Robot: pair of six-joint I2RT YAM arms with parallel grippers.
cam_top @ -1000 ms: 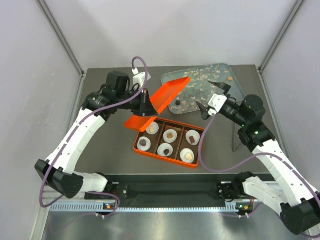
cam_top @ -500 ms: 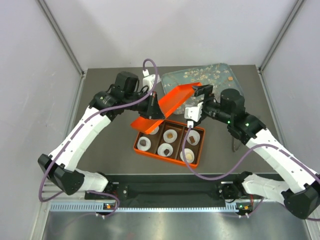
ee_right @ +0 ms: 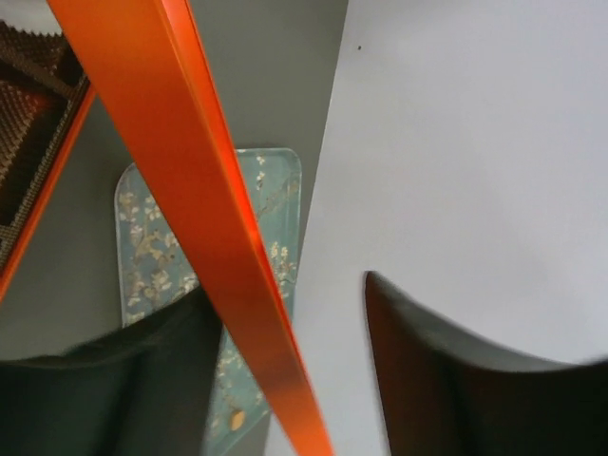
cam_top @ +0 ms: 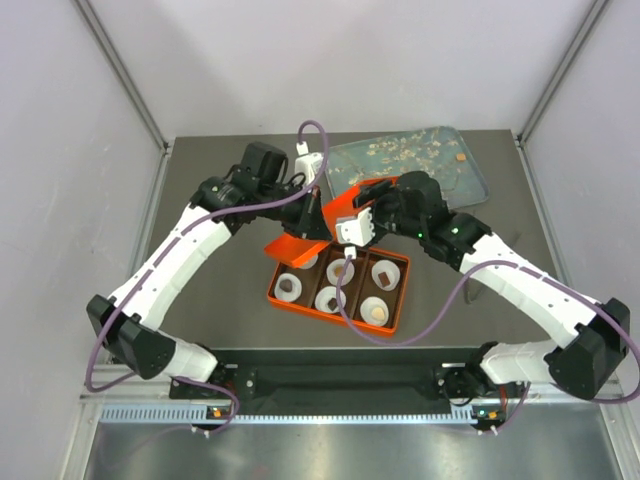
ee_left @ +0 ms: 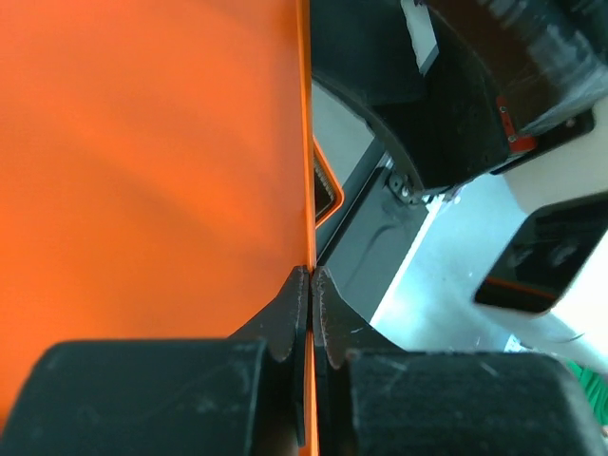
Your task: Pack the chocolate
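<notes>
One end effector (ee_left: 311, 290) — left — on orange lid (ee_left: 142, 142)

From above, fingertips of the right hand (ee_right: 285, 380) are hidden at the orange lid (cam_top: 298, 246).

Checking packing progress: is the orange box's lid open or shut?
Open: the lid stands tilted up off the orange box, its edge pinched in the left hand; the cups inside show.

No writing, label, brand or number can be read anywhere.
</notes>
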